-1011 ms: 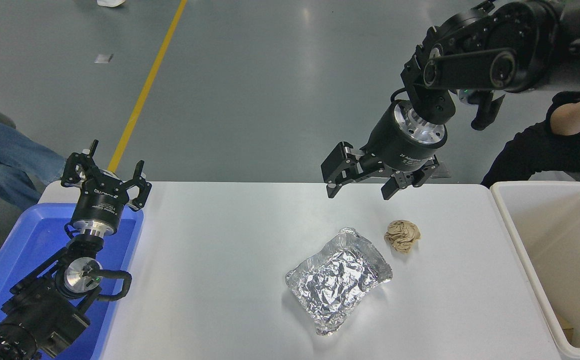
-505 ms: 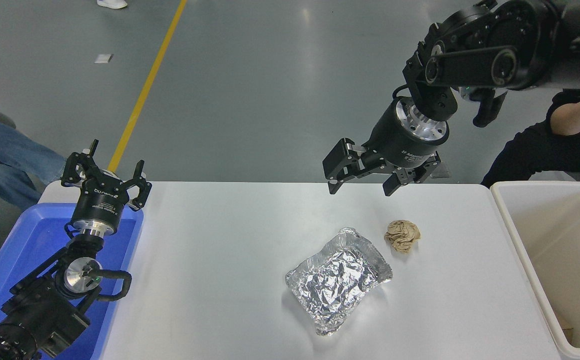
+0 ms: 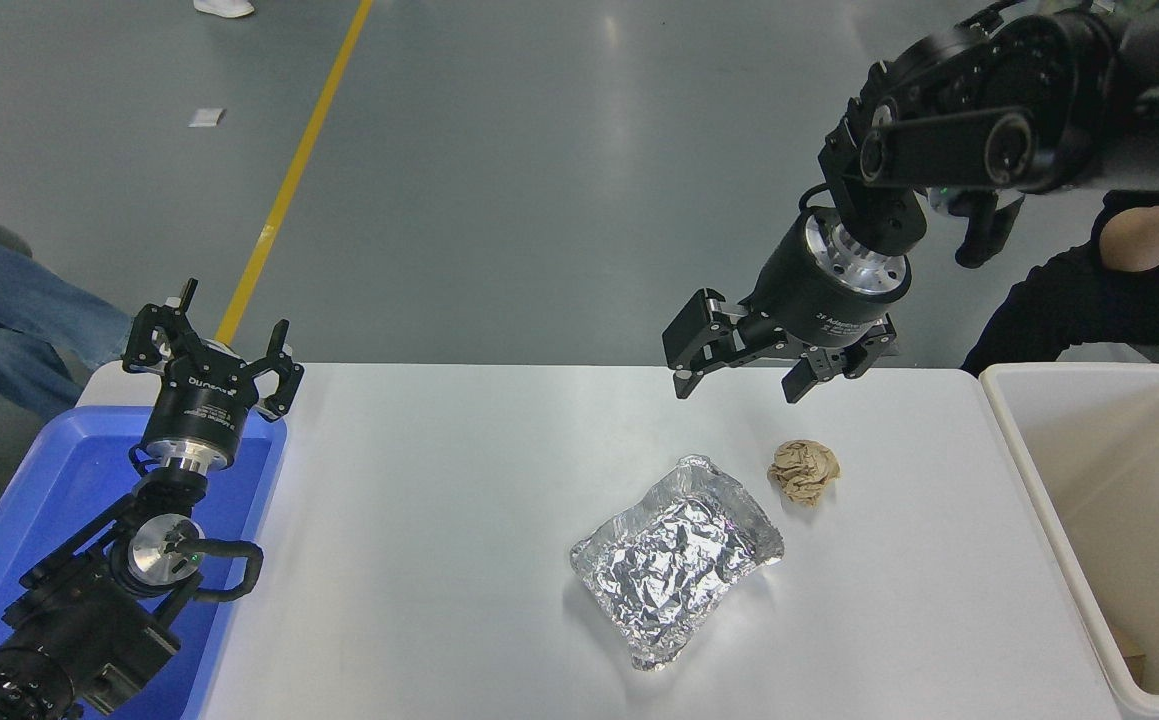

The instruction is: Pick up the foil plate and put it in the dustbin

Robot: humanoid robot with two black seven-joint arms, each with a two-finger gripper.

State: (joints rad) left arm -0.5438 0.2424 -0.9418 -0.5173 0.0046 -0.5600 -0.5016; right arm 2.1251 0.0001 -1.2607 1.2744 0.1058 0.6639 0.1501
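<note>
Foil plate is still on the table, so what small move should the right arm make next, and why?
Probably bring the right end effector toward the camera and down over the foil plate. It hangs open above the table's far edge, holding nothing, while the plate lies flat nearer the camera, beside the paper ball. The dustbin comes later.

My single head camera sits high on my side, looking forward and down over the whole tabletop [image 3: 459,600] to the floor beyond
</note>
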